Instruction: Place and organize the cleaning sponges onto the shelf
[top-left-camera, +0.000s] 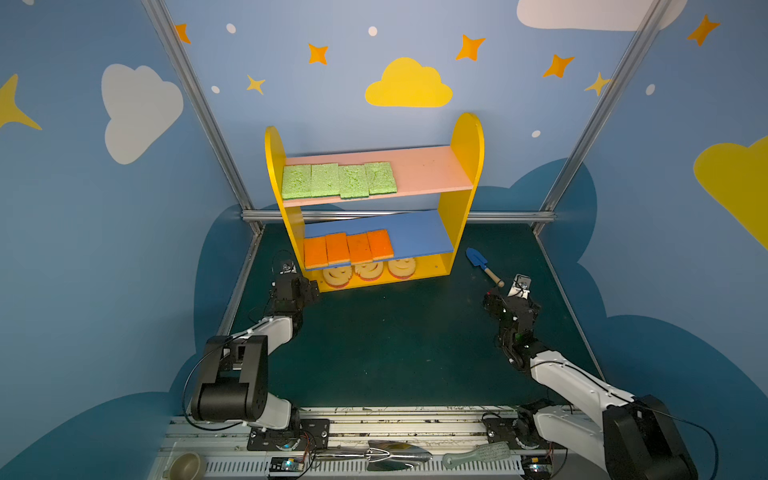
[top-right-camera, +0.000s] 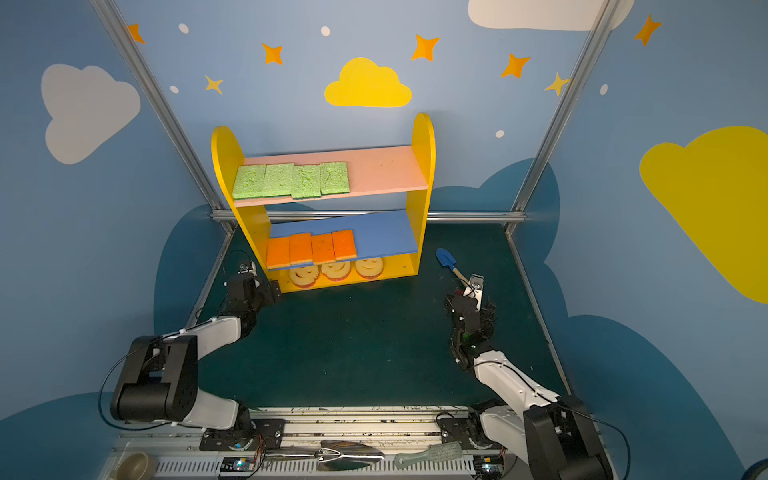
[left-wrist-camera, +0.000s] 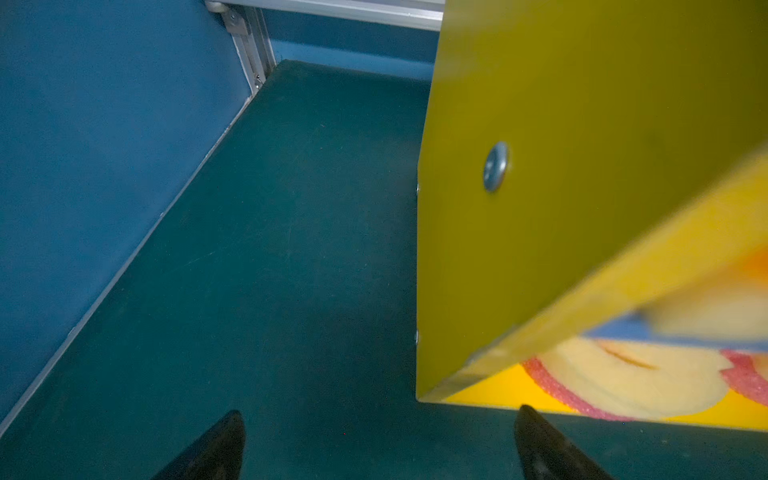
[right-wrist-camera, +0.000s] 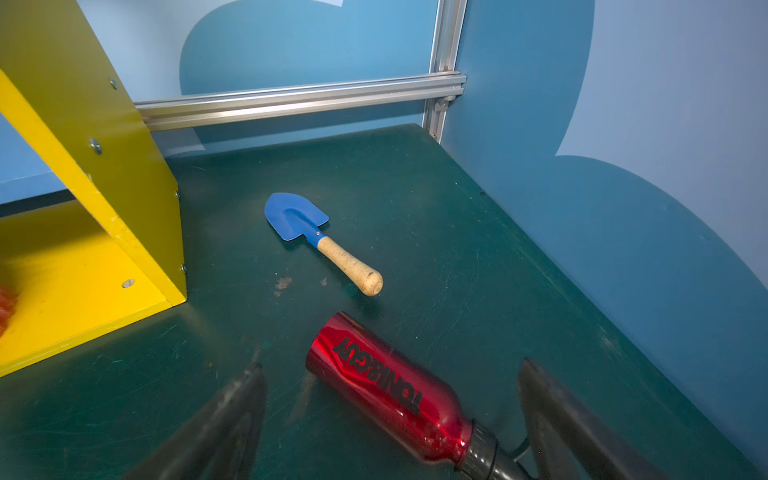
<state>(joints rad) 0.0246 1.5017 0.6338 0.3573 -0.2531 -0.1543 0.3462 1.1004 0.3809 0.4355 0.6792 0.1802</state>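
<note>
Gaping empty, left hand (left-wrist-camera: 380, 409) sits just beside the shelf (left-wrist-camera: 540, 208) of sponges (top-left-camera: 357, 248), right hand (right-wrist-camera: 392, 363) equally wide.

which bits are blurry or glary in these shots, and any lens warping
Left wrist view: the shelf edge and orange sponge are blurred, too near the lens. Right wrist view: shovel sharp, bright streaks on the red bottle. In both top views the straight metal posts lean outward, wide-angle stretch.
</note>
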